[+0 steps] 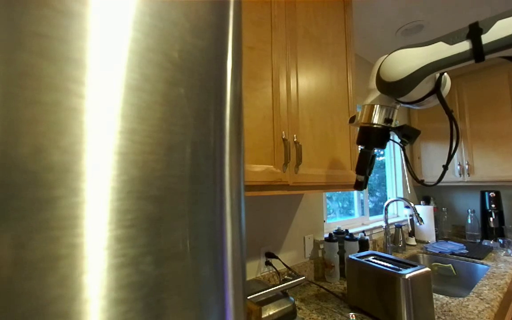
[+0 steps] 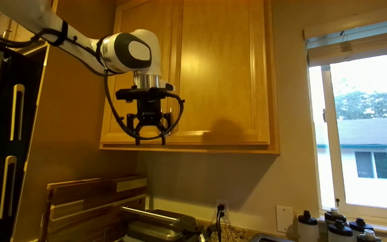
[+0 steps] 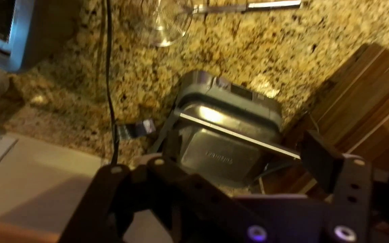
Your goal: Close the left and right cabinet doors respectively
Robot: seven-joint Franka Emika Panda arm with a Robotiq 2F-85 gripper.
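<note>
The left cabinet door point(image 1: 258, 89) and right cabinet door point(image 1: 322, 89) are honey-coloured wood with raised panels. Both look shut, flush with the cabinet, their metal handles point(image 1: 292, 153) side by side. In an exterior view my arm covers part of the left door point(image 2: 146, 20), while the right door point(image 2: 217, 67) is mostly in sight. My gripper point(image 2: 150, 142) points down in front of the doors' lower part, apart from them as far as I can tell. It is open and empty. In the wrist view its fingers point(image 3: 245, 152) are spread wide above the counter; the doors are out of view there.
A steel fridge panel point(image 1: 162, 155) fills the near side. Below are a metal contact grill point(image 3: 221, 155), wooden boards point(image 2: 96, 208), a toaster point(image 1: 389, 284) and several bottles point(image 2: 339, 228). A window point(image 2: 368, 134) lies beside the cabinet.
</note>
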